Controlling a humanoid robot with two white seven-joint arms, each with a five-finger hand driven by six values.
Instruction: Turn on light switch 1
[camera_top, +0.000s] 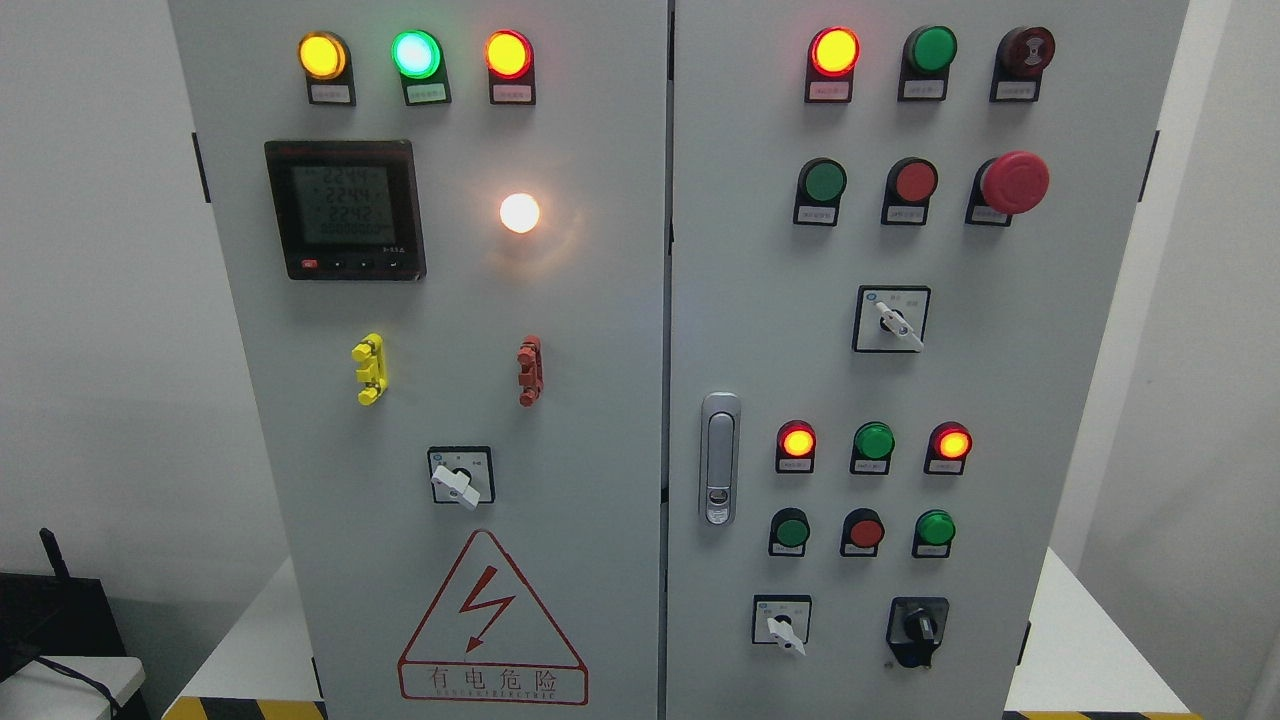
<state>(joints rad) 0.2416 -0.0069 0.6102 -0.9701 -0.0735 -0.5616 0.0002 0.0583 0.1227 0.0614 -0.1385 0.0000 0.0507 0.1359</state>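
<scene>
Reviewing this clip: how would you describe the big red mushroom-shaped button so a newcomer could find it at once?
Start at the right door of the grey cabinet and go to its second row of controls. The red mushroom button ends that row on the right; its bulging head is much larger than the flat green and red buttons beside it.

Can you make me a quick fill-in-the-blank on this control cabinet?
1. The top-left row of lamps runs yellow, ___, red.
2. The white lamp right of the meter is ___.
3. The mushroom stop button is coloured ___.
4. The door handle sits on the ___ door.

Missing words: green; lit; red; right
</scene>
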